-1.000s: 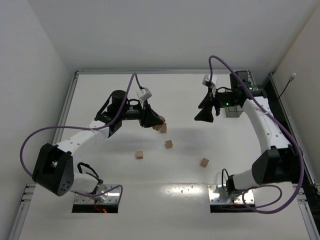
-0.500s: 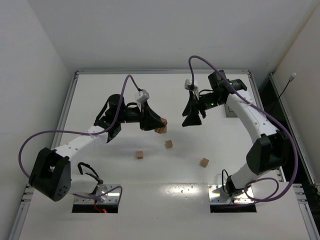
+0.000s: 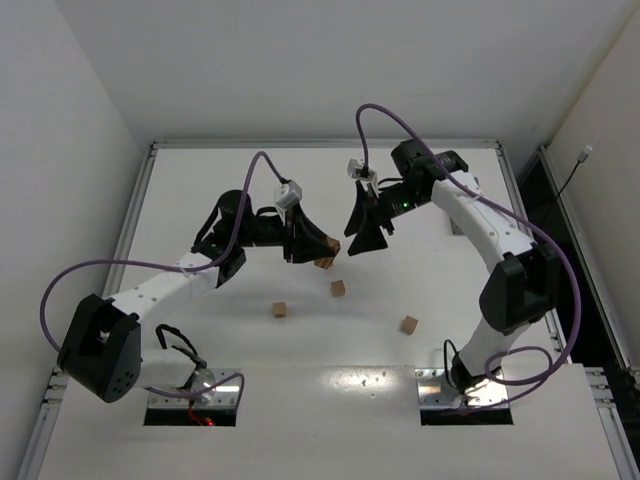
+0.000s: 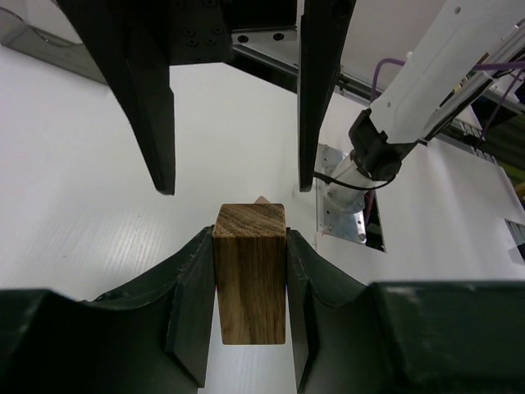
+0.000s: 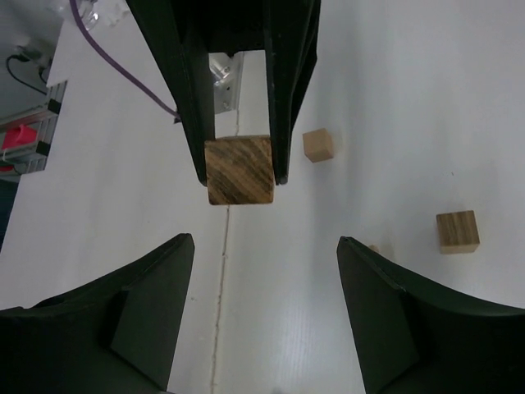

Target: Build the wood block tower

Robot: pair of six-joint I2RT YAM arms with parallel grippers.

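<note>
"How far along is the build?"

"Hardly begun, I'd say. No column stands anywhere on the bench (image 3: 200,180). The left fingers (image 4: 190,287) are pinched narrow on one wooden cube (image 4: 250,283), one finger on each side face. It looks to be held well above the bench, out in the middle."

"And the others?"

"From overhead, the nearest cube (image 3: 323,262) sits on the bench right below and beside the held one. From the left wrist only a corner of it peeks out behind. Three more lie well apart towards the near edge: a middle cube (image 3: 338,288), a left cube (image 3: 279,310) and a right cube (image 3: 409,324). None of them touch."

"What's the right arm (image 3: 480,215) up to?"

"The right fingers (image 5: 156,304) are spread wide, with nothing between them and nothing touched. They point straight at the held cube, tips facing the left pair, close in front of it."

"A hand-over?"

"Could be, or just waiting close by. I can't tell. My guess is the step in hand is a hand-over, the held cube going to the right fingers."

"What does that call for?"

"Holding it steady until the right fingers grip it, then letting go gently so nothing gets nudged. The right fingers should close on the two free faces."
</note>
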